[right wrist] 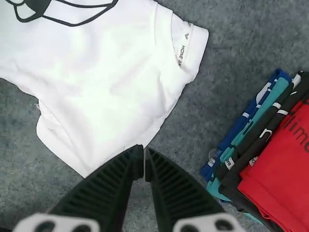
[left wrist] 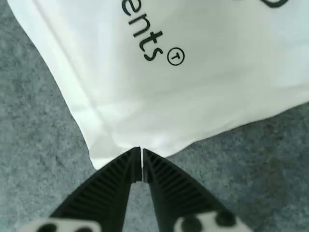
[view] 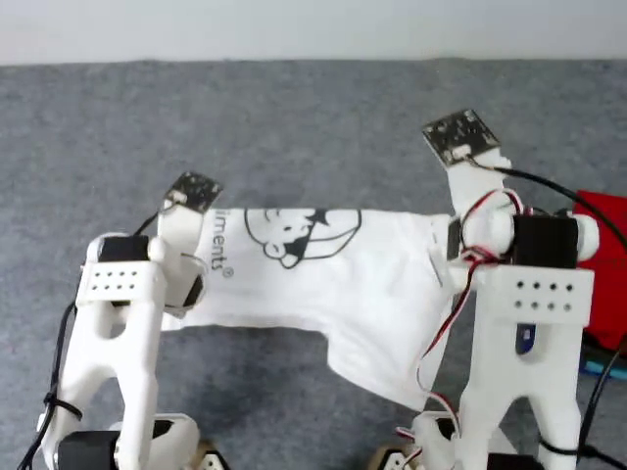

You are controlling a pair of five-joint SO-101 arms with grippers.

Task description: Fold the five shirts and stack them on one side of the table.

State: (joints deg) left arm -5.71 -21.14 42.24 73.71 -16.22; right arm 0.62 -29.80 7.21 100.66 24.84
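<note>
White shirt (view: 323, 284) lies spread mid-worktop (view: 294, 127); left end effector (left wrist: 141, 153) shut just above its 9 o'clock edge, right end effector (right wrist: 144, 151) clenched at its edge; folded stack (right wrist: 263, 159) at 3 o'clock

White shirt (view: 333, 284) spread flat on the grey table (view: 313, 117), black print facing up, its lower hem sagging to a point toward the right. The left arm (view: 122, 294) stands over the shirt's left edge, right at the lettering, and the right arm (view: 529, 284) over its right side. Beyond that arm, a red shirt (view: 602, 225) sits at the table's right edge.
</note>
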